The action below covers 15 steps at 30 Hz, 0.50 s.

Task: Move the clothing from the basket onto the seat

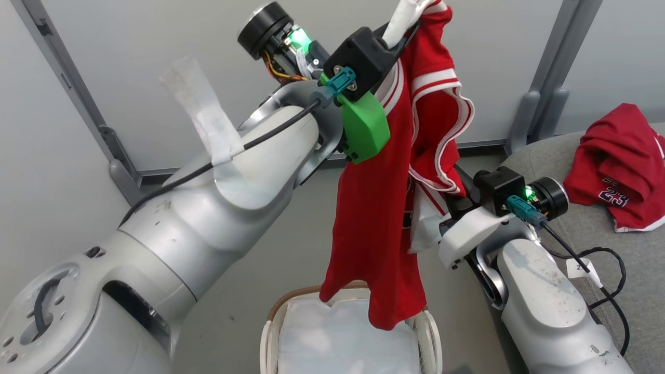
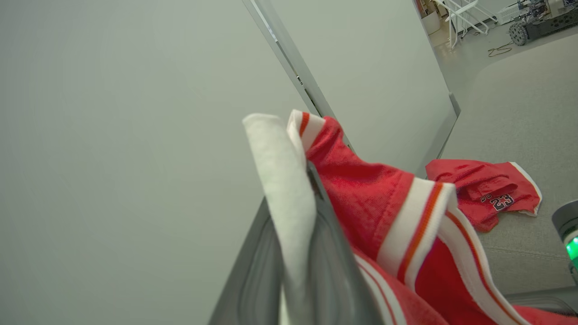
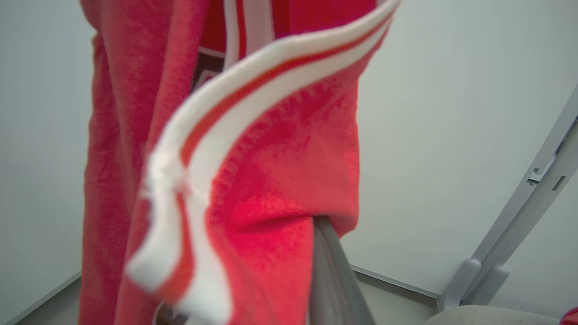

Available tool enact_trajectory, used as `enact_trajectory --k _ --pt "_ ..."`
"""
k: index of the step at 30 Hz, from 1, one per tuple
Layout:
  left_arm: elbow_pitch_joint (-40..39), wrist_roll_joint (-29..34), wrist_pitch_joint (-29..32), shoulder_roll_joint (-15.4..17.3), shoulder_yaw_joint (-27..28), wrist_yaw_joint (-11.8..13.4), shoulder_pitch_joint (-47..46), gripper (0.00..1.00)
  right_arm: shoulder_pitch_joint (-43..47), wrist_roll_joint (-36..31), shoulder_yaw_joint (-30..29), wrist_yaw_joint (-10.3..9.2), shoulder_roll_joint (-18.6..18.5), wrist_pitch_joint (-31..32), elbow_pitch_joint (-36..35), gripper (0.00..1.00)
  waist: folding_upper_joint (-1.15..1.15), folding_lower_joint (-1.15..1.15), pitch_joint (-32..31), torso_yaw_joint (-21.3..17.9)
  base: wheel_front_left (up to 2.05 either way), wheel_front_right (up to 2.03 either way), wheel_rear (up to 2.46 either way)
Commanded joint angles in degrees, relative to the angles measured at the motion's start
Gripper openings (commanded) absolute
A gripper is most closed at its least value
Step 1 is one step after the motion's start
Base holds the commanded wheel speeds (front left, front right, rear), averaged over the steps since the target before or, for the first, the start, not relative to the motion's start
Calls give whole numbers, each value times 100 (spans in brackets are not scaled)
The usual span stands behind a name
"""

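My left arm (image 1: 208, 208) reaches up and away from me, forearm rising steeply, wrist at the top of the head view. My left gripper (image 2: 300, 180) is closed tight there, and the upper edge of the red jersey (image 1: 379, 218) is pinched between its fingers beside a strip of white cloth. My right arm (image 1: 545, 306) comes up from low on my right, its wrist turned in toward the hanging cloth. My right gripper (image 3: 311, 225) is closed too. The red fabric gathers into its tip and covers one finger, so I count it as holding a fold at the jersey's side.

The jersey hangs almost straight down from my left gripper, its long axis vertical. Its white-striped trim loops out to the right near the top. The bottom hem dangles just above the basket (image 1: 291, 302), over the middle and right of the white liner (image 1: 337, 337); I cannot tell if it touches.

A second red garment (image 1: 618, 161), printed with a dark "23", lies crumpled on the grey sofa (image 1: 641, 259) to my right, well apart from the basket. A black cable (image 1: 615, 283) trails over the sofa's edge by my right arm. The basket stands on a grey floor (image 1: 260, 259). Behind it are pale wall panels (image 1: 156, 67) with slanting grey metal posts (image 1: 548, 78).
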Motion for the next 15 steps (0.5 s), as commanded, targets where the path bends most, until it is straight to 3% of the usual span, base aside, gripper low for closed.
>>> enact_trajectory --k 1,4,6,8,9,10,11,15 --pt "15 -44 -38 56 54 -25 186 0 31 -33 -49 -8 -21 -14 -35 0 0 0 17 -1 0 0 0" --pt "-69 -47 -61 115 190 1 411 0 -41 -111 -150 -8 -22 -14 -65 0 0 0 43 -4 0 0 0" --pt "-228 -63 -49 162 360 42 663 18 -93 -173 -242 -8 -22 -14 -108 0 0 0 63 -6 0 0 0" --pt "-403 -39 -48 235 556 79 957 40 -134 -226 -343 -8 -21 -14 -157 0 0 0 80 -5 0 0 0" --pt "-512 3 -50 264 665 106 1118 58 -145 -248 -395 -8 -21 -14 -183 0 0 0 86 -3 0 0 0" --pt "-596 42 -50 276 756 125 1259 85 -151 -268 -434 -8 -21 -14 -198 0 0 0 92 1 0 0 0" --pt "-681 71 -50 274 855 146 1444 100 -168 -284 -481 -8 -22 -14 -206 0 0 0 99 7 0 0 0" --pt "-980 235 -44 231 1231 195 2076 100 -225 -339 -608 -8 -21 -14 -284 0 0 0 126 15 0 0 0"
